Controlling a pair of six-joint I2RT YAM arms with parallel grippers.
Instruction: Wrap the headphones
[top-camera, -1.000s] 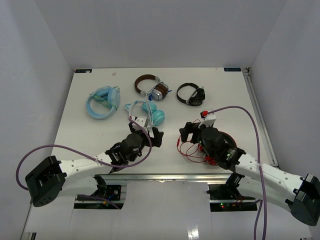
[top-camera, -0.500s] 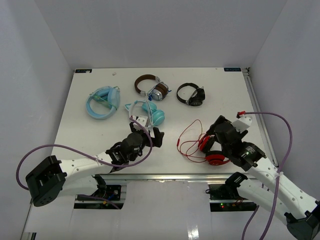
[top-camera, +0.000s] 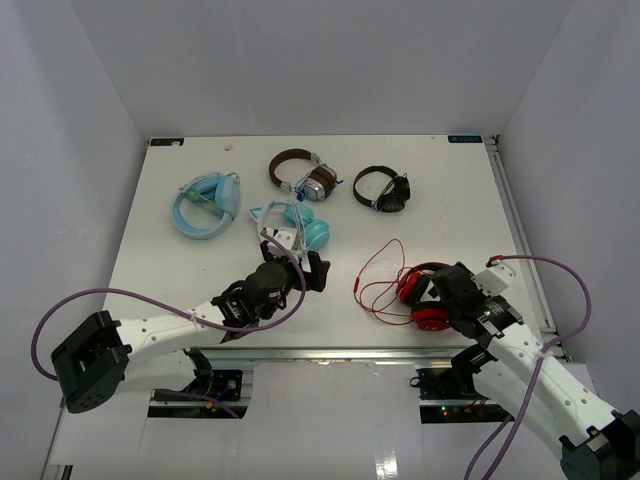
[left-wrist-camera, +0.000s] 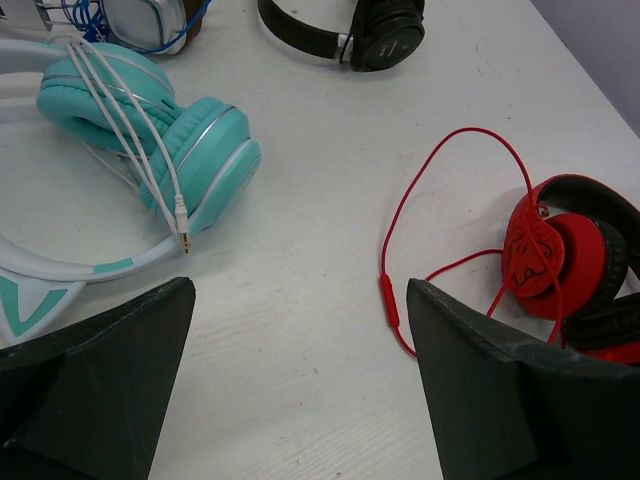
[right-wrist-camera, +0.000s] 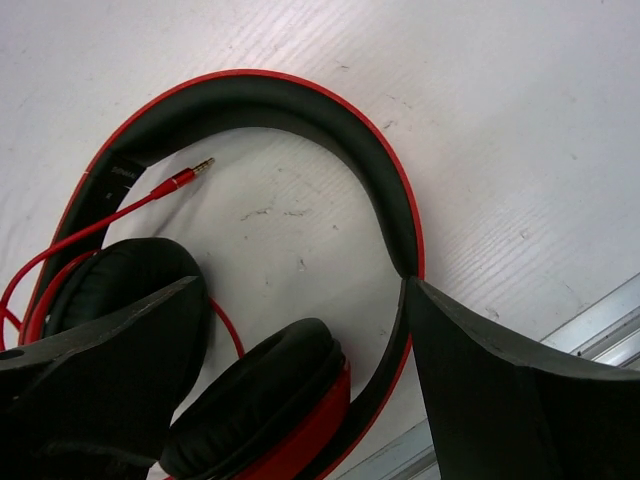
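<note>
Red headphones lie at lower right of the top view, cable looped loose to their left. Right gripper hovers over them, spread wide. Left gripper is wide and holds nothing.

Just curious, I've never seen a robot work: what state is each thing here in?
red headphones: lying flat, not wrapped
red cable: loose loops, not wound
teal headphones: white cable wound around them
left gripper: open, empty
right gripper: open, empty, over the red headphones
</note>
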